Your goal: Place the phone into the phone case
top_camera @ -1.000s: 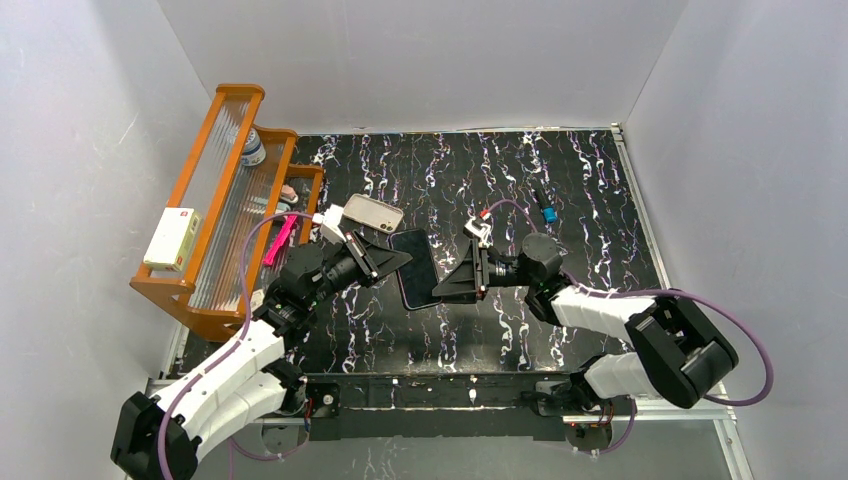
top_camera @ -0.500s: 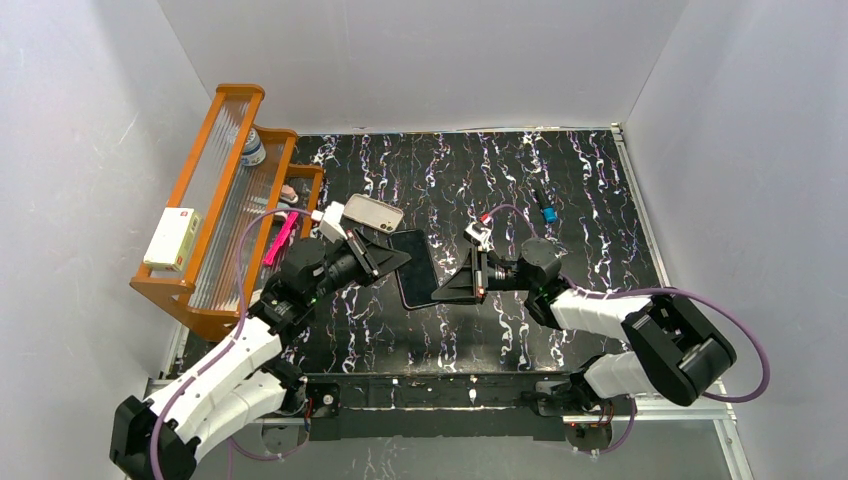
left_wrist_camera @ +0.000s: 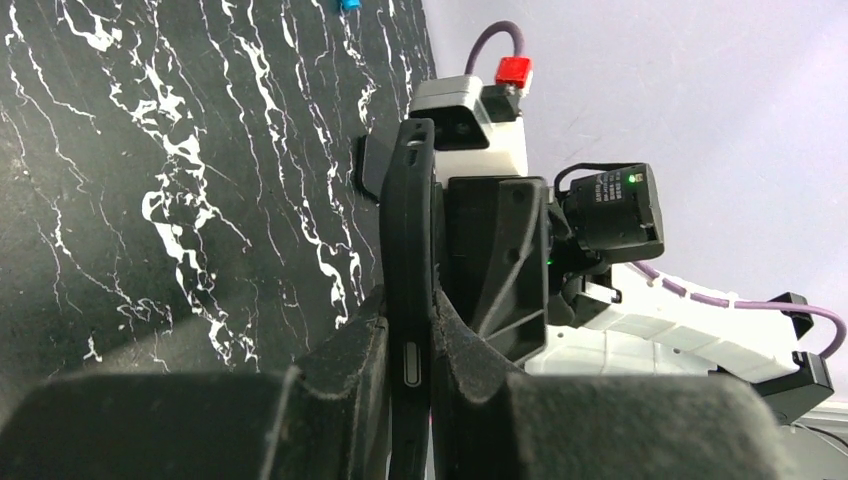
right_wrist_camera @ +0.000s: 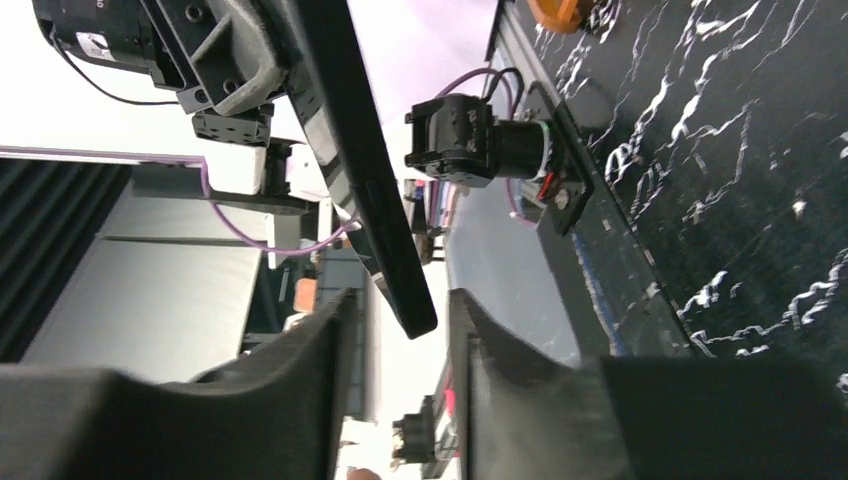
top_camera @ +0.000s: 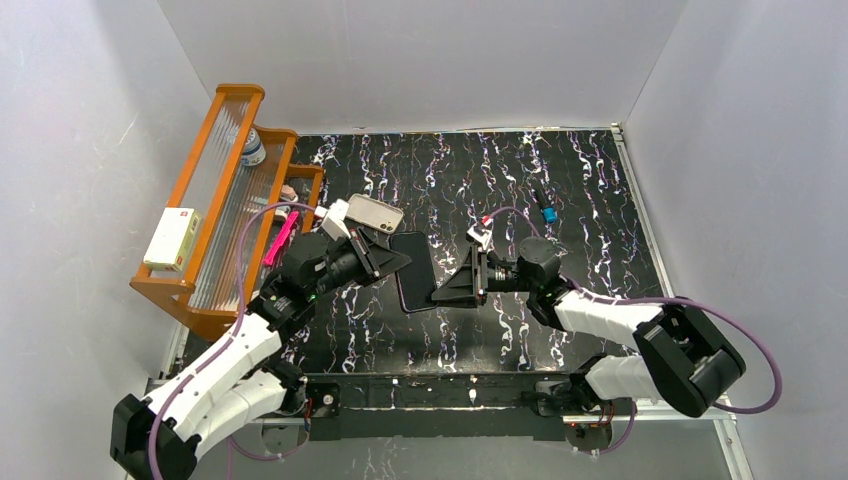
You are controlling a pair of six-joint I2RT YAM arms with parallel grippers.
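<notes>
Pale soft round-cornered phone case (top_camera: 376, 212) lies on the marbled black table (top_camera: 570, 180), just beyond your left gripper (left_wrist_camera: 409, 312); its padded fingers pinch the thin black phone (top_camera: 418, 275) mid-air; your right gripper (right_wrist_camera: 400, 300) is spread, straddling the slab's corner, gaps either side.

Smooth black phone (top_camera: 413, 270), matt beige phone case (top_camera: 375, 212), marble-patterned table (top_camera: 580, 190), wooden rack (top_camera: 241, 92).

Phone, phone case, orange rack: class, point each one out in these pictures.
phone (top_camera: 413, 268), top external view, middle of its dark face.
phone case (top_camera: 374, 212), top external view, centre of its pale shell.
orange rack (top_camera: 240, 92), top external view, far top rail.
</notes>
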